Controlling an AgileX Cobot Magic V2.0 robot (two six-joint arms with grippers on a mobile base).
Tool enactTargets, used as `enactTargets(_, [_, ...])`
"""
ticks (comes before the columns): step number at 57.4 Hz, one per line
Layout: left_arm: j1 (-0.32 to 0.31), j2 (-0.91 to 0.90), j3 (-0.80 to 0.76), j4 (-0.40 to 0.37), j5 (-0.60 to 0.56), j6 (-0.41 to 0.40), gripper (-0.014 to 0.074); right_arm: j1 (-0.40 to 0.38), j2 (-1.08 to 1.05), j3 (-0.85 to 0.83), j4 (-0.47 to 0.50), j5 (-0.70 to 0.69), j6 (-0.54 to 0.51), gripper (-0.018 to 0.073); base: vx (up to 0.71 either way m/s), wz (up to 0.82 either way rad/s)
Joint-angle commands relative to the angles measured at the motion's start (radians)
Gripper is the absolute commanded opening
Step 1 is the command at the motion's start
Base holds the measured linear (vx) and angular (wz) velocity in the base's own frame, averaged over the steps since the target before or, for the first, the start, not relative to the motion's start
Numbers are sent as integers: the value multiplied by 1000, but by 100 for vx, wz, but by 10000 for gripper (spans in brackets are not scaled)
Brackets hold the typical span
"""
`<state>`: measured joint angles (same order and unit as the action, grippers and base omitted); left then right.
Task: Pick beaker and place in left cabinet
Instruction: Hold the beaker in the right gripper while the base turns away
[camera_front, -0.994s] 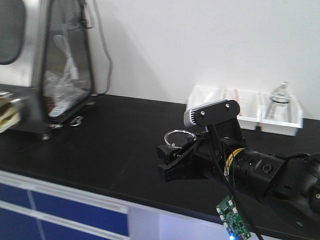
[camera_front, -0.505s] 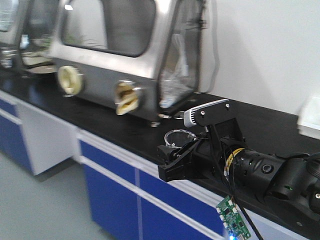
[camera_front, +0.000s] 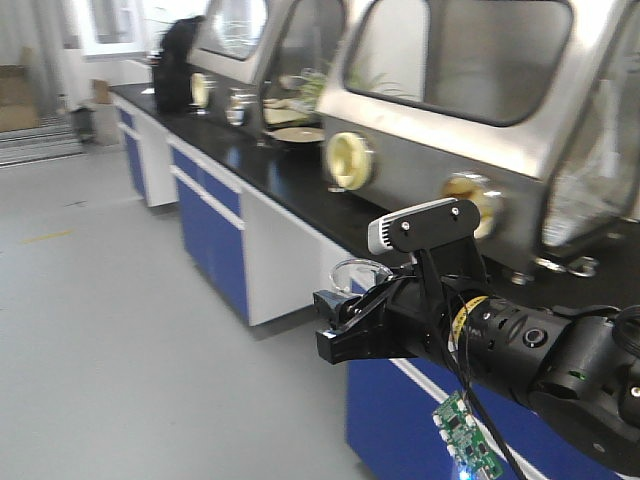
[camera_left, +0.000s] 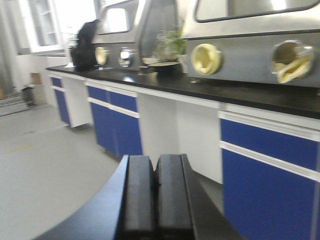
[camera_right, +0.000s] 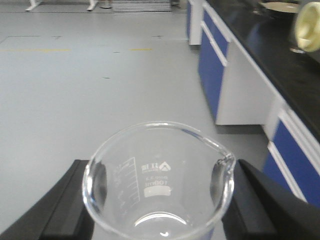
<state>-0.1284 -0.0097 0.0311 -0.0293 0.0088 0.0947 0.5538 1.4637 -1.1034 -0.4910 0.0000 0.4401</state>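
"Glass is what I have in the right gripper (camera_right: 160, 212). The beaker (camera_right: 159, 182) stands upright between its two black fingers (camera_right: 60, 207), one against each side of the wall, with the pouring lip turned toward one of them. It looks empty."

"And your left?"

"My left gripper (camera_left: 156, 200) is clenched on nothing. The pads are pressed flat together and it's held out low in front of me."

"Where's the cabinet?"

"I can't find it in any view. Ahead of the right gripper there's only grey floor (camera_right: 100, 75). Off to its right runs a black-topped bench (camera_front: 300, 185) with blue cupboard doors (camera_front: 225, 240), and steel glove boxes (camera_front: 410, 165) stand on top of it."

"So which step are you on?"

"Carrying, I'd say. The pick is done: the beaker is off every surface and out in front of the base. The placing hasn't begun. I reckon the base has to bring the cabinet in front of the right gripper before the arm does anything. Then I'd reach in level, set the flat bottom down on a shelf, and only after that ease the fingers apart. My worry is smooth glass in a two-sided pinch, so I'd avoid any tilt or jolt on the way."
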Motion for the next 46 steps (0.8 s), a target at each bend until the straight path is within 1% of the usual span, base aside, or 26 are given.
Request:
enactTargets(1, [-1,-18,16,-7,-84,-3,1,-3,-35,-35,-3,-73,0,-4,17,59])
enactTargets(24, [-1,-18,16,-7,-84,-3,1,-3,-35,-35,-3,-73,0,-4,22,60])
enactTargets(46, [-1,-18,16,-7,-84,-3,1,-3,-35,-35,-3,-73,0,-4,32,42])
